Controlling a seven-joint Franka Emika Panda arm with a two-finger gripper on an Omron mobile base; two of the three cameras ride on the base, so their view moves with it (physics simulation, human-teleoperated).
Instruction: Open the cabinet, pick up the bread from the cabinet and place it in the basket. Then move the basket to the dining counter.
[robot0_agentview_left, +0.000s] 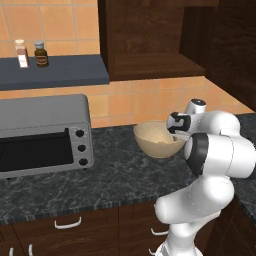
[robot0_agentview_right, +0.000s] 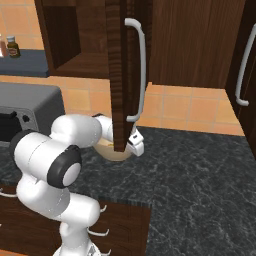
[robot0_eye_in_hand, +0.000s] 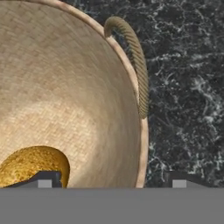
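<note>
While the bread (robot0_eye_in_hand: 30, 166) is seen lying inside the basket (robot0_eye_in_hand: 65, 87), the tool (robot0_eye_in_hand: 111, 180) is held apart astride its rim.

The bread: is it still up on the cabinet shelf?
No. In the hand view the bread lies at the bottom of the basket, which stands on the black worktop.

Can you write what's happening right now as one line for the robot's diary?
cabinet: open | bread: in basket | basket: on black worktop | gripper: open, astride basket rim
</note>
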